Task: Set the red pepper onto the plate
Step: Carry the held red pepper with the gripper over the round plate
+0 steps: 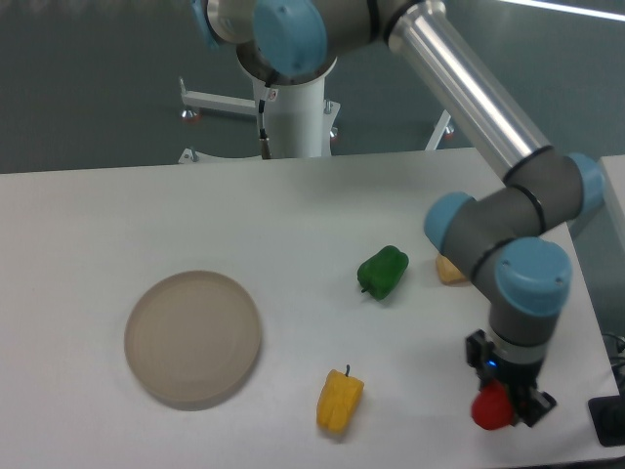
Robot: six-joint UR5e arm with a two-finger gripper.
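The red pepper hangs at the lower right, held well above the white table near its front edge. My gripper is shut on it from above, its dark fingers on either side of the fruit. Far to the left lies the plate, a round beige-grey disc with nothing on it. A wide stretch of table separates the pepper from the plate.
A yellow pepper lies between the gripper and the plate, near the front. A green pepper sits mid-table, and a pale tan object shows partly behind the arm's elbow. The table's right edge is close to the gripper.
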